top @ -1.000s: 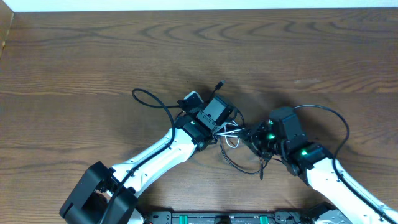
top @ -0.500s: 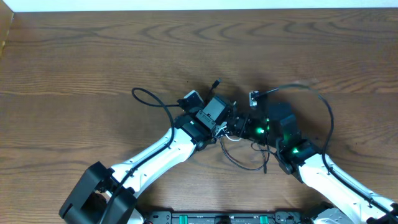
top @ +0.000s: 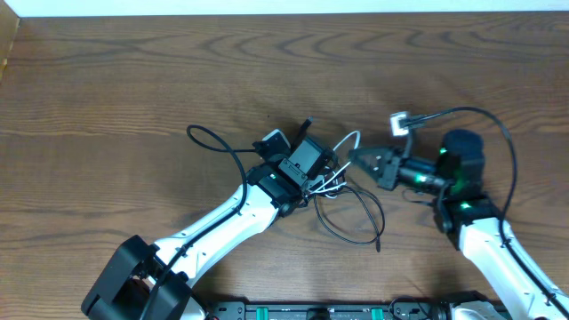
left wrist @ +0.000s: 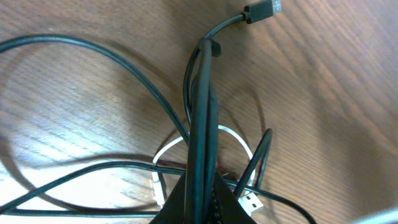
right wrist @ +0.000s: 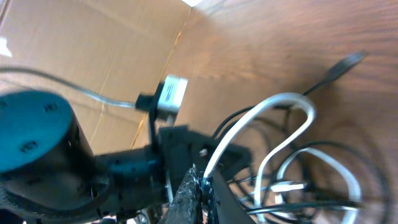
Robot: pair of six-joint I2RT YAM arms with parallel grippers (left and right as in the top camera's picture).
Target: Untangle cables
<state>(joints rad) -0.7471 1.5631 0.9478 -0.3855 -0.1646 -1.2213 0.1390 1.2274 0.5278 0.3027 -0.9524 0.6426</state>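
Drawn rightward from the left gripper (top: 317, 175), the right gripper (top: 359, 156) stays clamped on the white cable (top: 348, 140); the left gripper pinches black cables (left wrist: 202, 112) above the worktop (top: 133, 80).

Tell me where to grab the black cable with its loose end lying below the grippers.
Take the black cable just behind its loose tip, coming straight down with the fingers across it. That stretch lies flat and nearly straight on bare table, apart from the tangle held in the left gripper. The right gripper is nearest but is shut on the white cable.
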